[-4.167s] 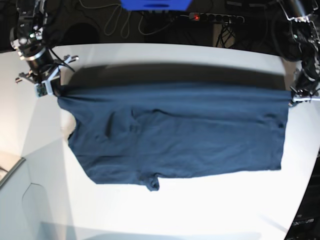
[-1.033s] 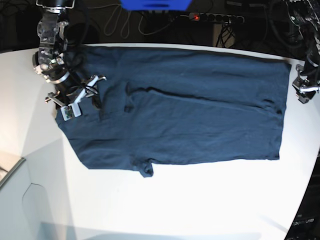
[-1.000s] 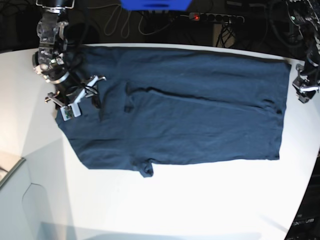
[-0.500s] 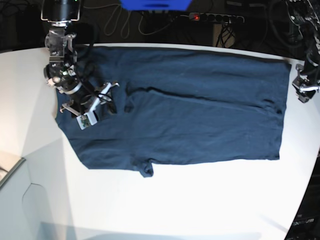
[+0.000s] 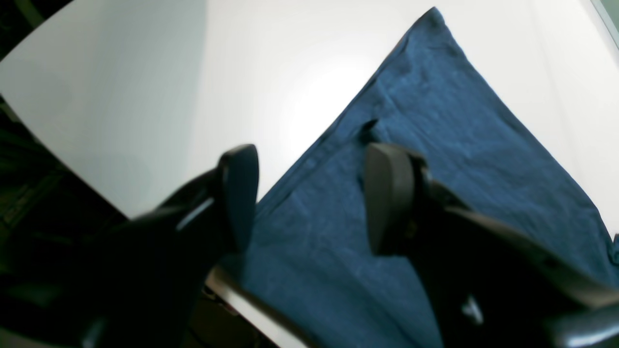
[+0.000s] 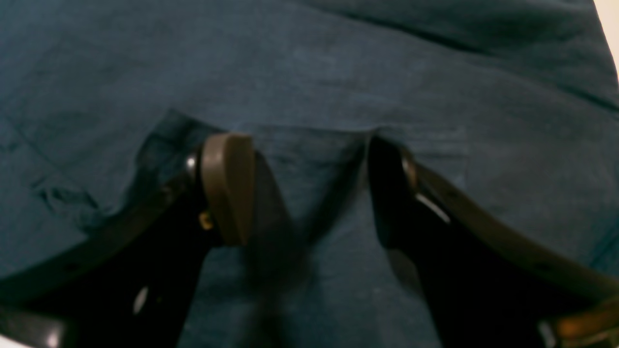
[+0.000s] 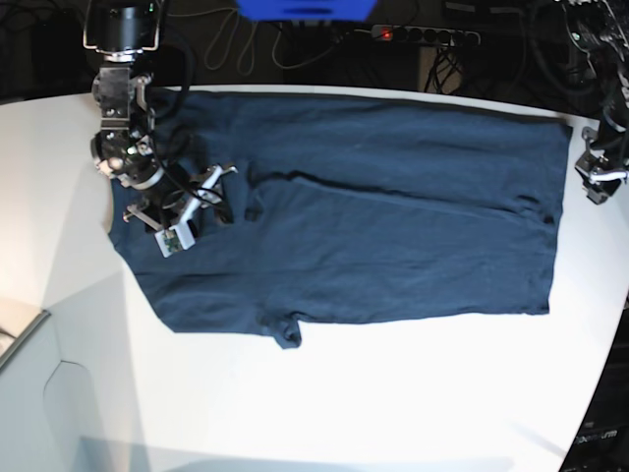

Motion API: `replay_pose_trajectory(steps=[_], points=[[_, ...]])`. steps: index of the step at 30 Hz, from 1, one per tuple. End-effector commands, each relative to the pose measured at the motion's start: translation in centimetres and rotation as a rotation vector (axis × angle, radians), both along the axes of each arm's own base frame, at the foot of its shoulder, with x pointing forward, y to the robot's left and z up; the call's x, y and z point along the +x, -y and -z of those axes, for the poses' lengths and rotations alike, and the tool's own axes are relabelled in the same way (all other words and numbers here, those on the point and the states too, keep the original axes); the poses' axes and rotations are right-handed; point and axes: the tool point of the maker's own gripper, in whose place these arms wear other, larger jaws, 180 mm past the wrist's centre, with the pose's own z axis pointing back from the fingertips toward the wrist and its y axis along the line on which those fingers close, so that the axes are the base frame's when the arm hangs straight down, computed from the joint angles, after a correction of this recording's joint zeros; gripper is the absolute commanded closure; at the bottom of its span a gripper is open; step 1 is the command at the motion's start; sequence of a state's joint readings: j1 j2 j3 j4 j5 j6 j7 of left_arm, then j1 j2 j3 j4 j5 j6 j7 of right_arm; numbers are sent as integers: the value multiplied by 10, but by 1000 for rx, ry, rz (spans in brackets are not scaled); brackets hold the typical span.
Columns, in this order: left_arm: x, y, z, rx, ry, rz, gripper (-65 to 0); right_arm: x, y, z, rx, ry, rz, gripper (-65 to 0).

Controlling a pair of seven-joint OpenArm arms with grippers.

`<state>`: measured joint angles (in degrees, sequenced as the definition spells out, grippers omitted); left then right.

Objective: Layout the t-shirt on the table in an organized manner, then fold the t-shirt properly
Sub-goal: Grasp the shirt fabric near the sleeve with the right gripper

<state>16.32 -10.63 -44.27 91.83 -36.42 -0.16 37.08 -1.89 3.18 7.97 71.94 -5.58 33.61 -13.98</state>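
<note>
The dark navy t-shirt [image 7: 373,226] lies spread flat across the white table [image 7: 393,393], with a folded layer running along its middle and a small flap at its front edge. My right gripper [image 7: 200,205] rests open on the shirt's left part. In the right wrist view its fingers [image 6: 227,188] straddle a raised fabric edge of the t-shirt [image 6: 314,72], holding nothing. My left gripper [image 7: 593,182] stands open at the shirt's right edge. In the left wrist view the left gripper [image 5: 312,198] hangs empty above the corner of the t-shirt [image 5: 435,121] and the bare table [image 5: 145,72].
A power strip [image 7: 425,34], cables and a blue object [image 7: 305,8] lie behind the table's far edge. A grey panel [image 7: 25,334] sits at the front left. The table's curved edge drops into darkness at the right [image 7: 604,393].
Since four seconds ago both grippers have let go of the shirt's upper edge, which now lies flat farther back. Over the last second my right arm moved rightward over the shirt; the left arm stayed.
</note>
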Motion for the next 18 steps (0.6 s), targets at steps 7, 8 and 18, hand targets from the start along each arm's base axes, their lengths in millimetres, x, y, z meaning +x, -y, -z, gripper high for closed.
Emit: replay_pose_trajectory(steps=[7,8,18], points=[[5,-8,-14,34,34,1,-341,9,-19,-13,18,49,-61,-211],[5,-8,-14,34,34,1,-341,9,-20,-13,19,49,-66,-165],[6,-8,-14,35,34,1,-341,19,-13,-15,-22,14,-60,0]])
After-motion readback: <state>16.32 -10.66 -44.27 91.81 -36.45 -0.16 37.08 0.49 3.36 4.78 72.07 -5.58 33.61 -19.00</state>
